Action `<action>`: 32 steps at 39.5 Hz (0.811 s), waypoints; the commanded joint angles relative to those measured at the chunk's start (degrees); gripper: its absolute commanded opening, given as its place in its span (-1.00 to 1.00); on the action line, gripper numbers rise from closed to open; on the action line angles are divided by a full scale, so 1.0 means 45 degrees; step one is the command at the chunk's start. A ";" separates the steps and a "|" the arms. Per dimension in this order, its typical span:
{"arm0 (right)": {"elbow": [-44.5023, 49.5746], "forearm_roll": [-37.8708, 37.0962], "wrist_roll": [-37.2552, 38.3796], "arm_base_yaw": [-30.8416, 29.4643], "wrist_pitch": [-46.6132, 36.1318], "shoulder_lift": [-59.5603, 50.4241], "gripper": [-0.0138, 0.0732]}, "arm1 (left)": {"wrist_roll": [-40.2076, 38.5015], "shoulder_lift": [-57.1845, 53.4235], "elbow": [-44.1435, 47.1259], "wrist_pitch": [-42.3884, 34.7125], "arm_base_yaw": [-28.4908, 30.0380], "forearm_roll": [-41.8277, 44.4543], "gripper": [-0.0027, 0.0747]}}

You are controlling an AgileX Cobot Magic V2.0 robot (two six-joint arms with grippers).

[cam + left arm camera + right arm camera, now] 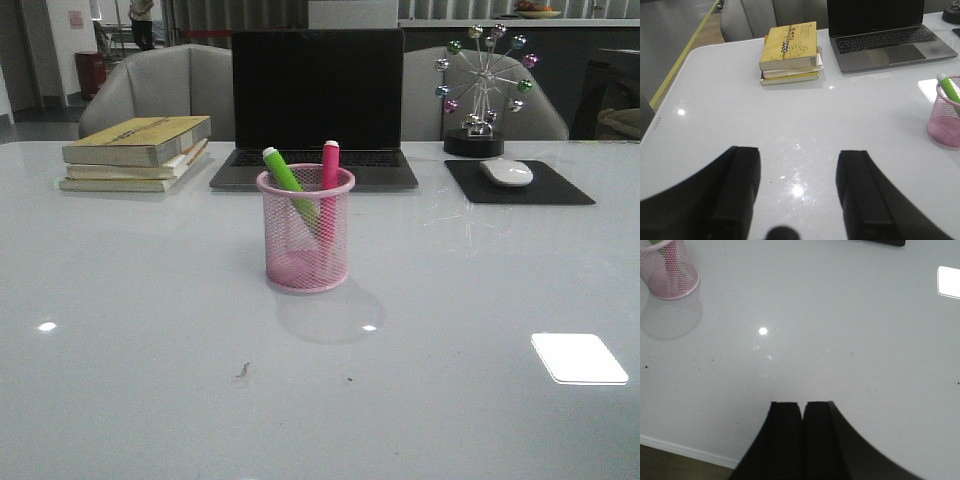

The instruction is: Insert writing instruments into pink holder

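Both markers, green and pink, already stood in the pink holder mid-table; left gripper gaped empty, right gripper was closed on nothing, so best just keep both clear.

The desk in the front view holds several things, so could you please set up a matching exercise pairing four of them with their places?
Things:
1. green marker
2. mouse
3. books
4. laptop

Places:
A. on the black pad
B. stacked at the far left
C. leaning in the pink cup
D. behind the cup, lid open

Pairs: 1-C, 2-A, 3-B, 4-D
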 commanded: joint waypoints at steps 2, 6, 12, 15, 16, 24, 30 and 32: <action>-0.0322 0.0024 -0.0089 -0.0087 -0.0766 -0.0110 -0.63 | -0.0010 0.0038 -0.0353 -0.1050 0.0016 -0.0101 0.11; -0.0266 0.0012 -0.0089 -0.0087 -0.0802 -0.0513 -0.63 | -0.0010 0.0038 -0.0353 -0.1050 0.0016 -0.0101 0.11; 0.0648 -0.0643 0.0278 -0.0087 -0.3420 -0.1879 -0.63 | -0.0010 0.0038 -0.0353 -0.1050 0.0016 -0.0101 0.11; 0.1586 -0.0689 0.0782 -0.0087 -0.5909 -0.2871 -0.63 | -0.0010 0.0038 -0.0353 -0.1050 0.0016 -0.0101 0.11; 0.2001 -0.0689 0.0918 -0.0087 -0.6740 -0.3254 -0.63 | -0.0010 0.0038 -0.0353 -0.1050 0.0016 -0.0101 0.11; 0.4599 -0.0689 0.2086 -0.0087 -0.9496 -0.5312 -0.63 | -0.0010 0.0038 -0.0353 -0.1050 0.0016 -0.0101 0.11; 0.5910 -0.0882 0.2212 -0.0087 -0.9449 -0.5906 -0.63 | -0.0010 0.0038 -0.0353 -0.1050 0.0016 -0.0101 0.11; 0.6210 -0.1022 0.2212 -0.0087 -0.9482 -0.6035 -0.63 | -0.0010 0.0038 -0.0353 -0.1050 0.0016 -0.0101 0.11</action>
